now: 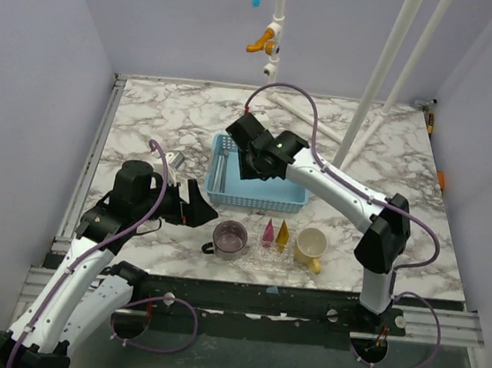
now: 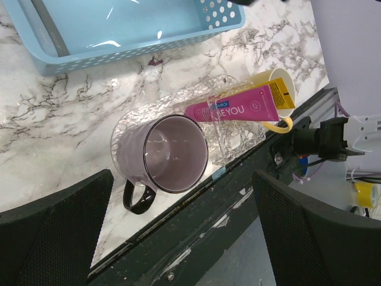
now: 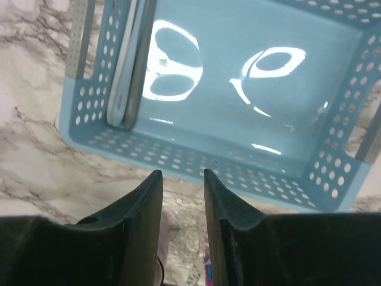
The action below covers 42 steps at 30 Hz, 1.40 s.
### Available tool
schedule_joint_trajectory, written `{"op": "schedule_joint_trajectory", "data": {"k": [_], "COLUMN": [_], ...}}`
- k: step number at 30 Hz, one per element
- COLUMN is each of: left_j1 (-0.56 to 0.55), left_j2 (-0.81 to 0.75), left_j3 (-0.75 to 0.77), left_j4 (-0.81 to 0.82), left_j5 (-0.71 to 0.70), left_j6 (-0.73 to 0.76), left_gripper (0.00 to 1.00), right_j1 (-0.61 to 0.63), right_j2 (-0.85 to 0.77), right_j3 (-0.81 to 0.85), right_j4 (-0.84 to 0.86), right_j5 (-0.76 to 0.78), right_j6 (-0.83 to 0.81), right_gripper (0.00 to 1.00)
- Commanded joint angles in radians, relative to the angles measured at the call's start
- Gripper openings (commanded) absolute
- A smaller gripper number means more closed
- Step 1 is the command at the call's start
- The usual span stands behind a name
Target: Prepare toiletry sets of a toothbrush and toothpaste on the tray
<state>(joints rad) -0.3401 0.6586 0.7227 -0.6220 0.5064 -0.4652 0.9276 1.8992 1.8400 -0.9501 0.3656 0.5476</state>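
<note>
Two toothbrushes, one pale and one grey, lie side by side along the left wall of the light-blue basket; they also show from above as the toothbrushes. My right gripper hovers over the basket's near wall, open by a narrow gap with nothing in it. The magenta toothpaste and the yellow toothpaste stand on the clear tray. My left gripper is wide open and empty, just left of the tray and the magenta toothpaste.
A purple mug stands on the tray's left end and a yellow mug on its right. The table's front edge and a black rail run just in front of the tray. White pipes rise at the back right.
</note>
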Motion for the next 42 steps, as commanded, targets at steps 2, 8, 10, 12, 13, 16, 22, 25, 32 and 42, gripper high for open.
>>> {"op": "schedule_joint_trajectory", "data": {"k": [2,8,10,12,13,16,22,25,32,42], "left_j1": [0.005,0.005,0.006,0.006,0.006,0.005,0.006,0.006,0.006,0.006], "left_j2": [-0.009,-0.014,-0.016,-0.015,-0.014,-0.014,-0.013,-0.011,-0.007,-0.001], "left_j3": [-0.016,-0.017,-0.017,-0.017,-0.017,-0.016,-0.016,-0.016,-0.014,-0.015], "left_j4": [0.021,0.019,0.019,0.019,0.019,0.02,0.018,0.018,0.018,0.019], "left_j5": [-0.024,-0.031,-0.033,-0.034,-0.034,-0.036,-0.039,-0.037,-0.038,-0.036], "left_j6": [0.007,0.005,0.005,0.005,0.006,0.004,0.003,0.003,0.003,0.003], "left_gripper": [0.99,0.99,0.99,0.99,0.99,0.99,0.99,0.99,0.99,0.99], "right_j1": [-0.027,-0.042,-0.043,-0.044,-0.044,-0.044,-0.045,-0.047,-0.047,-0.058], "right_j2": [0.126,0.262,0.3,0.332,0.352,0.405,0.482,0.506,0.538,0.524], "right_j3": [0.098,0.192,0.219,0.237,0.246,0.283,0.304,0.309,0.309,0.294], "right_j4": [0.081,0.106,0.112,0.125,0.136,0.14,0.165,0.175,0.204,0.235], "right_j5": [-0.042,-0.053,-0.045,-0.043,-0.046,-0.029,-0.013,-0.014,-0.035,-0.045], "right_j6": [-0.017,-0.013,-0.011,-0.011,-0.015,-0.02,-0.018,-0.015,-0.008,0.009], "right_gripper": [0.37,0.38,0.38,0.38,0.39,0.39,0.39,0.39,0.39,0.4]}}
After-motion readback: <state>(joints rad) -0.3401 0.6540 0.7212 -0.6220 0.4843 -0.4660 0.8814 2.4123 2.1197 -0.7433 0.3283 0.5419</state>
